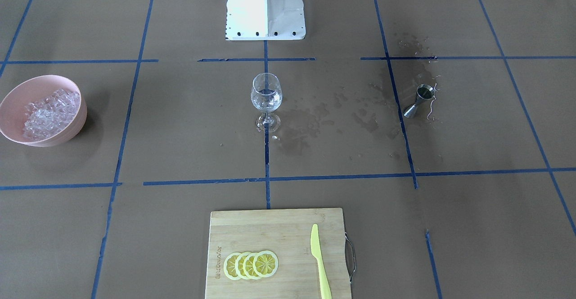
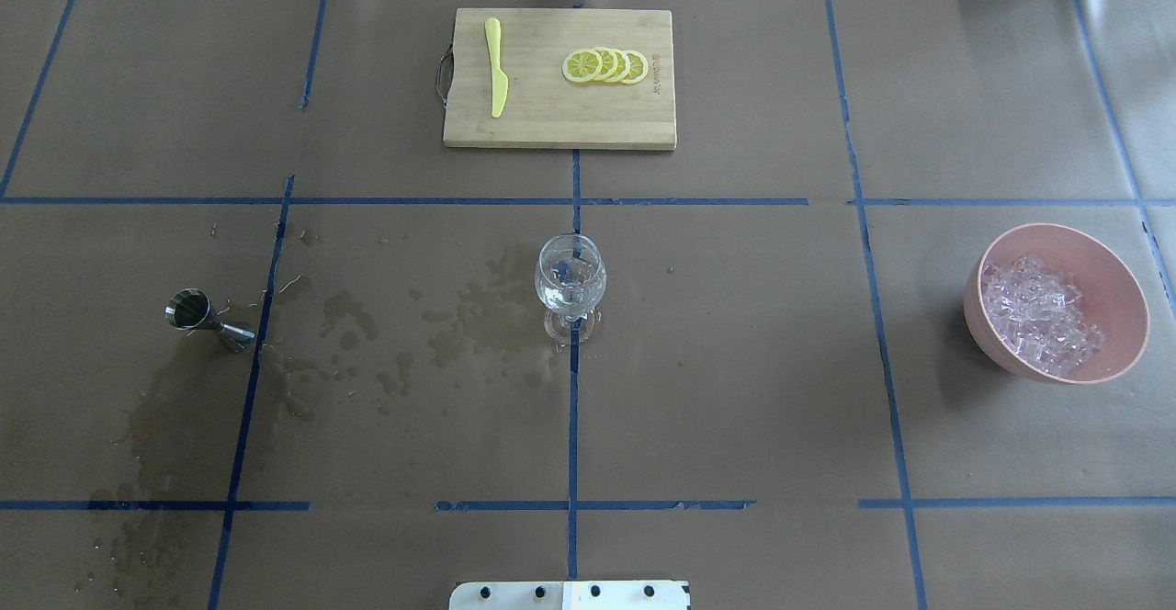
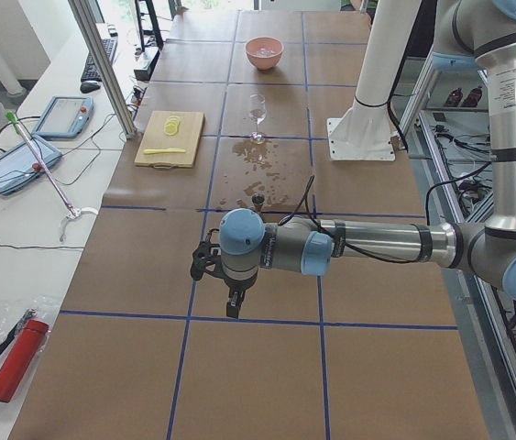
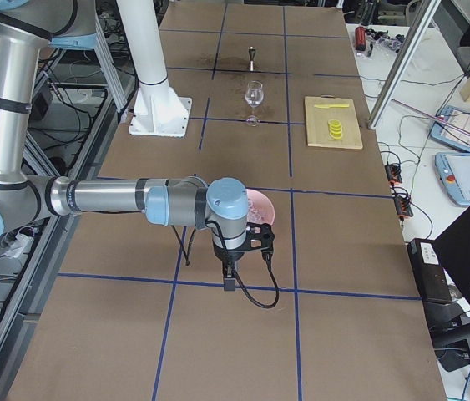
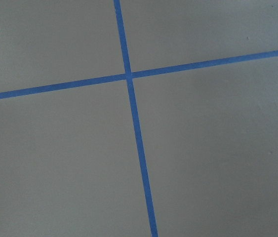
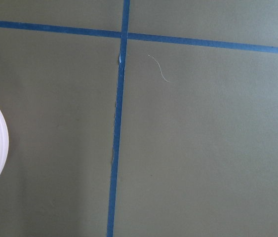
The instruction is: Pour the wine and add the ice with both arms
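Note:
A stemmed glass (image 1: 266, 96) stands at the table's middle with a small amount of clear wine (image 2: 569, 298) in its bowl. The ice (image 1: 48, 112) lies heaped in a pink bowl (image 2: 992, 334) far to the robot's right. A steel jigger (image 2: 207, 317) stands upright on the robot's left. Neither arm appears in the overhead or front views. The left gripper (image 3: 204, 263) hangs beyond the table's left end; it is open. Next to the pink bowl, the right gripper (image 4: 230, 267) points down; it is open too.
Wet patches (image 2: 367, 334) darken the brown paper between the jigger and the glass. A wooden cutting board (image 2: 551, 118) at the far side carries lemon slices (image 2: 606, 65) and a yellow knife (image 2: 496, 68). The white pedestal (image 1: 265, 11) stands at the robot's side.

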`<control>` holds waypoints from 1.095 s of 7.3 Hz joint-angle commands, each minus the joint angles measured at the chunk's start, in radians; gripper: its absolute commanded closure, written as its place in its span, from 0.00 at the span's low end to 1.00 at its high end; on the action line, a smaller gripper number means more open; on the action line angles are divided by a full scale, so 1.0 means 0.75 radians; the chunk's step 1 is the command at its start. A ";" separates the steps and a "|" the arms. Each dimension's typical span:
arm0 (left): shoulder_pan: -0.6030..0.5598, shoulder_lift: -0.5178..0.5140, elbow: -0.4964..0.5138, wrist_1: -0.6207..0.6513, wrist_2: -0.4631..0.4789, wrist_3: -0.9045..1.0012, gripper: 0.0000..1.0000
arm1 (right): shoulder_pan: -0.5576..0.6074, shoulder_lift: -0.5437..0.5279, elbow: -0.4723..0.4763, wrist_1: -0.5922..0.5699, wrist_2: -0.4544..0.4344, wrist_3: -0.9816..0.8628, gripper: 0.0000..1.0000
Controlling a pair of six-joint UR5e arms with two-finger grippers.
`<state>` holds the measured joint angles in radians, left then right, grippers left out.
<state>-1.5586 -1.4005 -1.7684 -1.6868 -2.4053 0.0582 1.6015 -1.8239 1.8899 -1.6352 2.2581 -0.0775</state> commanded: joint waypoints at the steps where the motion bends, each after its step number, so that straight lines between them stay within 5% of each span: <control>1: -0.002 0.000 -0.002 -0.015 0.000 0.002 0.00 | 0.000 0.002 -0.002 0.002 -0.004 -0.001 0.00; 6: 0.000 0.000 -0.004 -0.048 0.014 -0.002 0.00 | -0.004 0.022 0.057 0.006 0.008 0.011 0.00; 8: -0.002 -0.002 -0.017 -0.139 0.004 0.000 0.00 | -0.004 0.023 0.082 0.128 0.022 0.021 0.00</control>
<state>-1.5593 -1.4009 -1.7780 -1.7453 -2.3972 0.0575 1.5989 -1.8082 1.9416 -1.5963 2.2703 -0.0657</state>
